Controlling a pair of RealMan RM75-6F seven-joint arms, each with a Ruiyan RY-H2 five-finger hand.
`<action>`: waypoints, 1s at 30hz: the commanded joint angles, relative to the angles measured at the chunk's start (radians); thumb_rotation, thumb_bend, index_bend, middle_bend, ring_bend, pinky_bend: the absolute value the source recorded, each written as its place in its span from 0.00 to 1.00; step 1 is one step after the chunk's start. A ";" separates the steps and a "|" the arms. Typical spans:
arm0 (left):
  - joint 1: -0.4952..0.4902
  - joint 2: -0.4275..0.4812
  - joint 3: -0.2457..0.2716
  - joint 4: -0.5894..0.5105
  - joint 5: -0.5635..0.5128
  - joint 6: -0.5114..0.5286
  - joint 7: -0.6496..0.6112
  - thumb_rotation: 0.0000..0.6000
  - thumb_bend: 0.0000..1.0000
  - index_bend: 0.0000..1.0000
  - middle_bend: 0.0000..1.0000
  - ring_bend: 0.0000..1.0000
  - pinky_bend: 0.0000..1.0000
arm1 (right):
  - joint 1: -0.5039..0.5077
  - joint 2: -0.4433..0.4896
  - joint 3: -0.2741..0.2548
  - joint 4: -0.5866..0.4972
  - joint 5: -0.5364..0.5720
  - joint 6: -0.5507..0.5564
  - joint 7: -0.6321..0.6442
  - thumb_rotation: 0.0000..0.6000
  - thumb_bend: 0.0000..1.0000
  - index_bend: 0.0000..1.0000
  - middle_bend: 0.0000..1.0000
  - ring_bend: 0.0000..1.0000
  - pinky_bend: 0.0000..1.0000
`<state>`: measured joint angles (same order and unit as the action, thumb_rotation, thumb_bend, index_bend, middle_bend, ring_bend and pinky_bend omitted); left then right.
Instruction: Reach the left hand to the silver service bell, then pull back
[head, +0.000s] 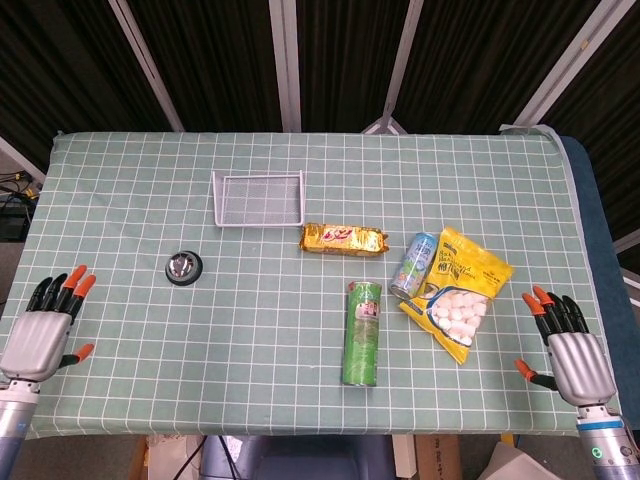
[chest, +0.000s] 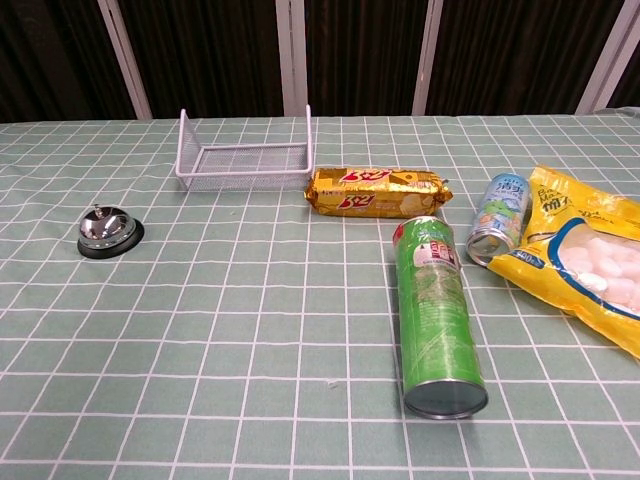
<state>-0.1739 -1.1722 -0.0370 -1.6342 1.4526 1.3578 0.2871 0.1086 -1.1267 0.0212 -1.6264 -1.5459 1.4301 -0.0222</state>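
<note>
The silver service bell (head: 184, 267) on its black base stands on the left part of the green checked table (head: 250, 330); the chest view shows the bell (chest: 108, 230) at mid left. My left hand (head: 42, 335) hovers at the table's front left corner, fingers spread and empty, well to the left of and nearer than the bell. Over the front right corner my right hand (head: 570, 350) is spread too, holding nothing. Neither hand shows in the chest view.
A white wire basket (head: 257, 198) stands behind the bell. A gold biscuit pack (head: 344, 239), a green chip tube (head: 363, 333) lying down, a drink can (head: 413, 264) and a yellow snack bag (head: 457, 292) fill the middle and right.
</note>
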 joint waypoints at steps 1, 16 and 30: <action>-0.054 -0.007 -0.032 -0.026 -0.032 -0.063 0.049 1.00 0.38 0.00 0.00 0.00 0.00 | -0.001 0.001 0.001 -0.001 0.003 0.001 0.002 1.00 0.25 0.00 0.00 0.00 0.00; -0.255 -0.168 -0.128 0.007 -0.282 -0.263 0.300 1.00 0.58 0.00 0.00 0.00 0.00 | 0.004 0.006 0.001 -0.002 0.008 -0.014 0.013 1.00 0.25 0.00 0.00 0.00 0.00; -0.308 -0.250 -0.115 0.078 -0.390 -0.289 0.381 1.00 0.58 0.00 0.00 0.00 0.00 | 0.005 0.011 -0.002 -0.004 0.003 -0.015 0.028 1.00 0.25 0.00 0.00 0.00 0.00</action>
<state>-0.4772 -1.4166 -0.1553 -1.5640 1.0701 1.0746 0.6647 0.1135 -1.1159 0.0195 -1.6307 -1.5427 1.4149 0.0056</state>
